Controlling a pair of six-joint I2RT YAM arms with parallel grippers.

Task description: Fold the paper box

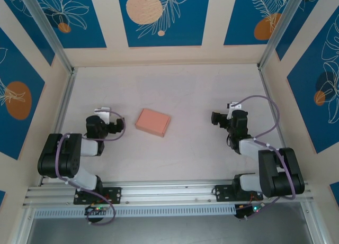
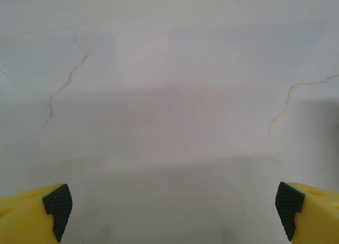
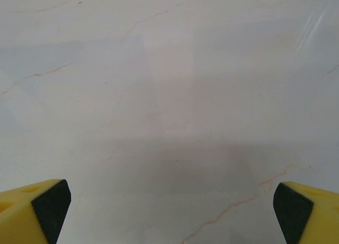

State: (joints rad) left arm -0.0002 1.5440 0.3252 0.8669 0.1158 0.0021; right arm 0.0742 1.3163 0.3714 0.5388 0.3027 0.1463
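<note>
The paper box (image 1: pixel 153 122) is seen lying flat on the pale table (image 1: pixel 180 90) as a closed salmon-pink rectangle, turned slightly askew. It is touched by neither arm.

The left gripper (image 2: pixel 172 204) is spread wide. Its yellow fingers (image 2: pixel 29 217), tipped with dark pads (image 2: pixel 57 204), are seen at opposite edges of the left wrist view, and bare, faintly veined table surface lies between them. The right gripper (image 3: pixel 172 207) is likewise spread wide over bare table.

From above, the left gripper is placed just to the left of the paper box, near it but apart from it. The right gripper is set well to the right of the paper box, at about the same depth on the table. The paper box is thus found between the two, closer to the left one.

Beyond the paper box, the table is closed off by wall panels (image 1: pixel 159 14) printed in blue with orange discs. On the near side of the paper box, a metal rail (image 1: pixel 169 188) is seen carrying both arm bases.
</note>
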